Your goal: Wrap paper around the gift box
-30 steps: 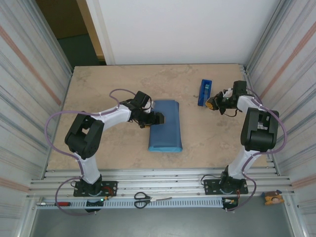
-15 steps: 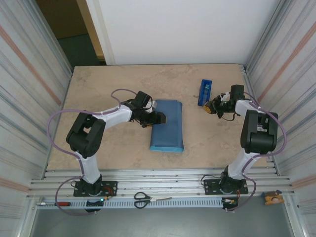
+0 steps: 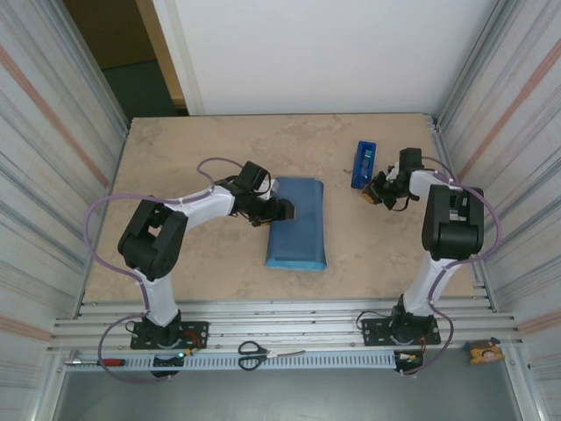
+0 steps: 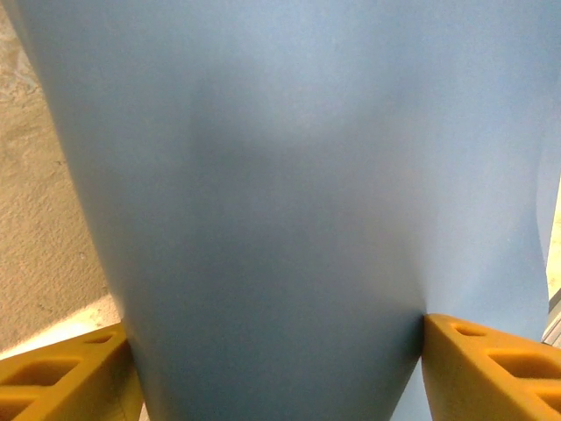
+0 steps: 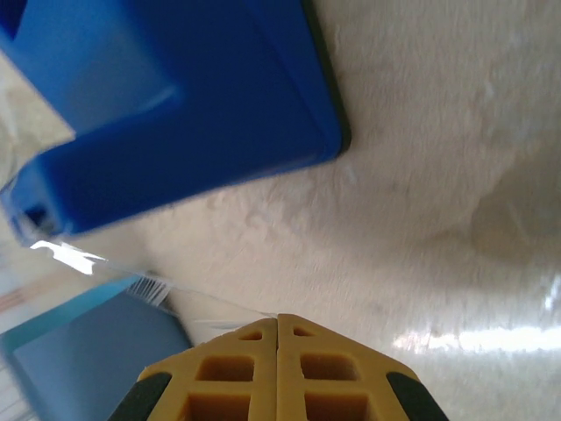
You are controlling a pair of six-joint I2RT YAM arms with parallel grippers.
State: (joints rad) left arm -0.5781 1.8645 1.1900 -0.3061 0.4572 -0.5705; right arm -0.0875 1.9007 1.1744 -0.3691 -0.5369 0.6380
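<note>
**Left pincer (image 3: 282,210) on the folded paper (image 3: 300,232), mid-frame**
Its fingers (image 4: 53,377) stand wide, pressing the paper bundle between them. The right pincer (image 3: 369,195), upper right, is fully closed beside the tape dispenser (image 3: 363,163).

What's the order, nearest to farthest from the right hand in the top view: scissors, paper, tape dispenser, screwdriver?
1. tape dispenser, just beyond the right hand, toward the far side.
2. paper, mid-table, to its left.
3. scissors, at the near edge, left of centre.
4. screwdriver, at the near edge, far left corner.
</note>
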